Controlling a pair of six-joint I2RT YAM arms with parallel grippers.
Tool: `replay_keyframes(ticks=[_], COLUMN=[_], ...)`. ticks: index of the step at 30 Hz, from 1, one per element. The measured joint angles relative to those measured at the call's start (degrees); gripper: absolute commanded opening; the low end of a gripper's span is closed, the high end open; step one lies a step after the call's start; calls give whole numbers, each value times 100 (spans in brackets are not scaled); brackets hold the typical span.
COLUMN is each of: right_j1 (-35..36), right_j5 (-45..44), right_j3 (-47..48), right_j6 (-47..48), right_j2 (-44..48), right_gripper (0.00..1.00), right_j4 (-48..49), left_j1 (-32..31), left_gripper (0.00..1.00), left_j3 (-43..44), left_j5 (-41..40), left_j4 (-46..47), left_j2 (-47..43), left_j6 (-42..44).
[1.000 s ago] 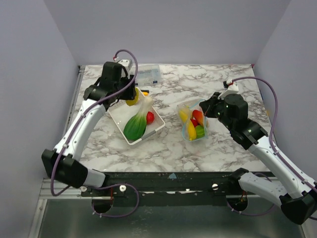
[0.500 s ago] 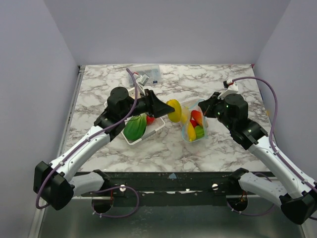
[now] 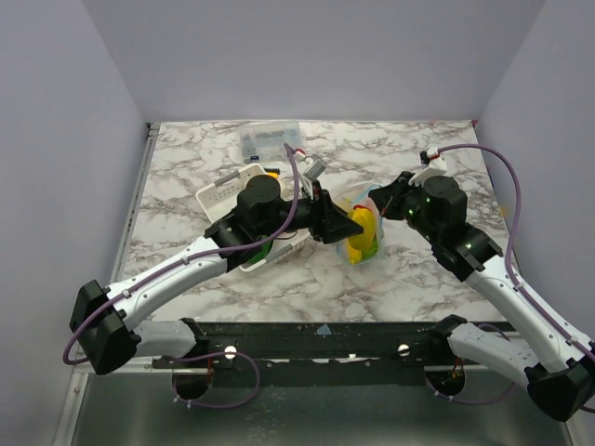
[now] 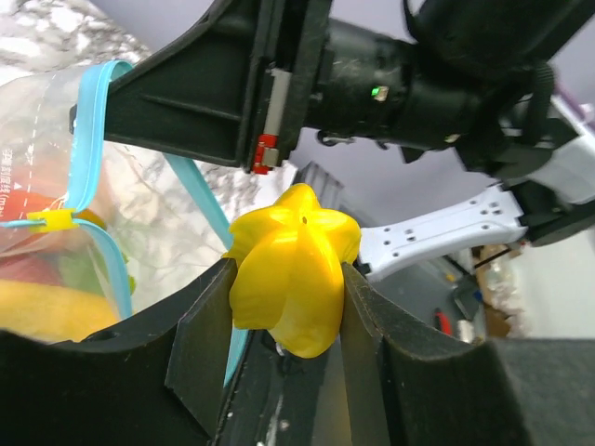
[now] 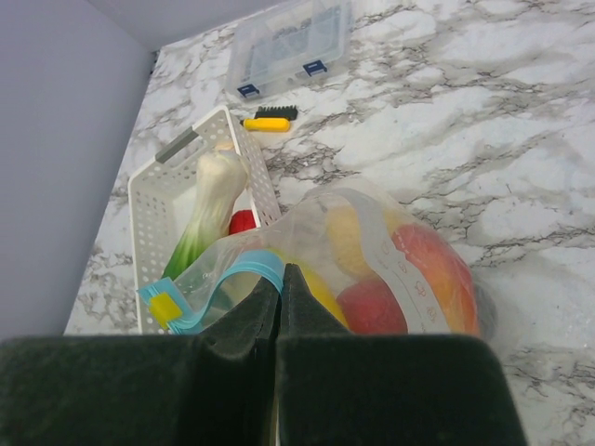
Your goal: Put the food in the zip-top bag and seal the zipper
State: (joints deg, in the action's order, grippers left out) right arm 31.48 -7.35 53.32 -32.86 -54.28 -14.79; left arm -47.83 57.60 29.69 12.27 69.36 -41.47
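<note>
Two-fingered left hand (image 4: 284, 279), arm (image 3: 177, 269) stretched inward, clasps yellow fruit (image 4: 296, 265) beside bag (image 5: 372, 223).

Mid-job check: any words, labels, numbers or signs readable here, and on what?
No text is legible.
On the transparent soft zip-top bag: small print along its edge, too blurred to read.
On the rigid clear plastic box: blue patches, too small to tell whether they carry text.

Glossy toy fruit (image 4: 296, 269), clear soft-plastic bag (image 5: 311, 216), smooth marbled table (image 3: 409, 158).
</note>
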Motion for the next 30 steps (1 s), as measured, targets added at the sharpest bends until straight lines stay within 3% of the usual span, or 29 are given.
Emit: replay_keyframes(ticks=[7, 16, 30], right_j1=[0, 0, 0], right_j5=[17, 15, 15], right_j3=[-4, -4, -4], right_j6=[-13, -9, -4], right_j2=[9, -2, -15], right_gripper=[1, 1, 1], right_j4=[17, 13, 13], left_j1=[-293, -293, -293], left_gripper=[49, 64, 64], left_j3=[448, 686, 1097], left_j5=[-599, -826, -1095], left_j4=[-730, -1167, -1915], left_j2=[525, 922, 767], left_j6=[769, 979, 1281])
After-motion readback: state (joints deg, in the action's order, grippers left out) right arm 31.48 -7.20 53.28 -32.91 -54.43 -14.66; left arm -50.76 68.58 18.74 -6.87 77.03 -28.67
